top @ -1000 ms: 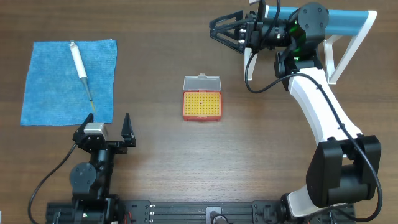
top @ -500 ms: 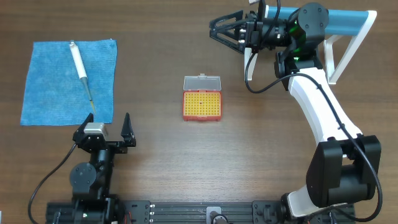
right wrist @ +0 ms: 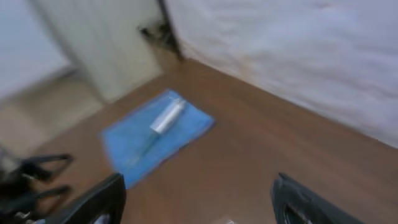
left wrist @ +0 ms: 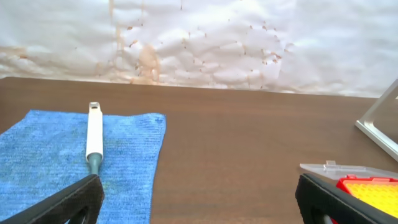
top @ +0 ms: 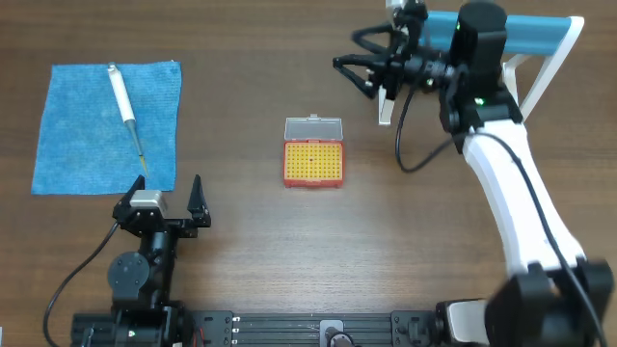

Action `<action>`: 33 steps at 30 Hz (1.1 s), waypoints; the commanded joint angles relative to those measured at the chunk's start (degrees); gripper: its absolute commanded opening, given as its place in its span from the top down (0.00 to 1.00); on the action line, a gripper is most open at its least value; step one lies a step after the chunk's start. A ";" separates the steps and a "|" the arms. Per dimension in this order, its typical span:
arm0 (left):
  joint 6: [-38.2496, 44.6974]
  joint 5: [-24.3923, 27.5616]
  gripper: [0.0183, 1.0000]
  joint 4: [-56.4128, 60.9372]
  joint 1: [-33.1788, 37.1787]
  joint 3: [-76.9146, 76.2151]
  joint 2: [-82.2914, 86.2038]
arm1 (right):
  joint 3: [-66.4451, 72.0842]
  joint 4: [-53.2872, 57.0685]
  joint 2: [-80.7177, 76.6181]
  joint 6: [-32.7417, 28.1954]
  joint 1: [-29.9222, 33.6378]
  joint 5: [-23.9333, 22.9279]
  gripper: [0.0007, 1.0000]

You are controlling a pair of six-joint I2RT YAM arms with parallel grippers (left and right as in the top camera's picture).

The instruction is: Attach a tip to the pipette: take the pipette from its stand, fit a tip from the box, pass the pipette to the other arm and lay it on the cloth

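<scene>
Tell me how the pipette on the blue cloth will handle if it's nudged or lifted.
The pipette looks slim and round, so it would probably roll if nudged, though the cloth may damp that. Its thin tip looks fragile, so it is better gripped on the white body. It is likely rigid and light.

Your right arm [top: 501,183] shows white links between black joints, a small green light [top: 479,101] and a loose black cable [top: 399,140] looping beside its black right gripper [top: 347,60]. Your left arm [top: 149,246] is black throughout, with a silver block [top: 145,199] behind the left gripper [top: 159,196], whose black fingers [left wrist: 62,205] taper to points. Screws dot the black base rail [top: 289,323].
</scene>
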State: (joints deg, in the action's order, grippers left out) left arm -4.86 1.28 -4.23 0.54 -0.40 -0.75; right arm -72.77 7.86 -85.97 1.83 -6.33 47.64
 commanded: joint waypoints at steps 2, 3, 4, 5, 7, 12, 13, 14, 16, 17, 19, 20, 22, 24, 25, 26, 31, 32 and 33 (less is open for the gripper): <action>-0.70 -0.46 0.00 -0.35 -0.28 0.09 0.46 | 3.10 3.54 14.84 -16.15 -1.22 -39.08 0.23; -0.72 -0.46 0.00 -0.35 -0.28 0.09 0.46 | 4.81 3.41 17.46 -16.09 -0.17 -40.87 0.23; -0.70 -0.46 0.00 -0.33 -0.28 0.09 0.46 | 6.49 3.48 19.85 -16.06 0.81 -42.05 0.24; -0.70 -0.46 0.00 -0.33 -0.28 0.09 0.46 | 9.05 3.39 22.93 -16.02 1.92 -43.17 0.23; -0.70 -0.46 0.00 -0.33 -0.28 0.09 0.46 | 14.19 2.47 28.22 -13.44 3.39 -46.51 0.24; -0.70 -0.46 0.00 -0.35 -0.28 0.09 0.46 | 32.94 -6.05 44.00 -7.34 6.21 -51.58 0.23; -0.70 -0.46 0.00 -0.33 -0.28 0.09 0.46 | 37.86 -8.72 47.80 -6.12 6.25 -52.59 0.23; -0.70 -0.46 0.00 -0.33 -0.28 0.09 0.46 | 41.75 -10.78 50.80 -4.72 6.25 -53.46 0.24; -0.70 -0.46 0.00 -0.33 -0.28 0.09 0.46 | 50.45 -14.86 57.29 -0.09 6.27 -55.25 0.23; -0.70 -0.46 0.00 -0.33 -0.28 0.09 0.46 | 54.97 -17.18 60.41 2.45 6.25 -56.00 0.24; -0.70 -0.46 0.00 -0.33 -0.28 0.09 0.46 | 61.44 -20.76 64.52 5.18 6.38 -56.04 0.23; -0.70 -0.46 0.00 -0.35 -0.28 0.09 0.46 | 64.39 -22.25 66.31 6.51 6.54 -56.04 0.24; -0.70 -0.46 0.00 -0.35 -0.28 0.09 0.46 | 71.38 -25.16 71.01 8.68 7.15 -56.06 0.23; -0.70 -0.46 0.00 -0.33 -0.28 0.09 0.46 | 72.41 -19.74 74.79 8.76 7.56 -56.33 0.23; -0.70 -0.46 0.00 -0.35 -0.28 0.09 0.46 | 72.52 -17.88 76.13 8.68 7.78 -57.42 0.23; -0.70 -0.46 0.00 -0.33 -0.28 0.09 0.46 | 72.52 -16.33 77.31 8.59 7.89 -57.81 0.23; -0.70 -0.46 0.00 -0.33 -0.28 0.09 0.46 | 72.52 -7.21 83.91 7.76 8.07 -58.95 0.23; -0.70 -0.46 0.00 -0.35 -0.28 0.09 0.46 | 72.52 -4.96 85.53 7.76 8.07 -58.71 0.23; -0.70 -0.46 0.00 -0.33 -0.28 0.09 0.46 | 72.52 -4.61 85.85 6.25 8.07 -57.90 0.23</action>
State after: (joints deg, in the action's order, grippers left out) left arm -4.86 1.28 -4.25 0.54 -0.40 -0.73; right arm -0.34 1.63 -3.05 8.80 1.45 -9.98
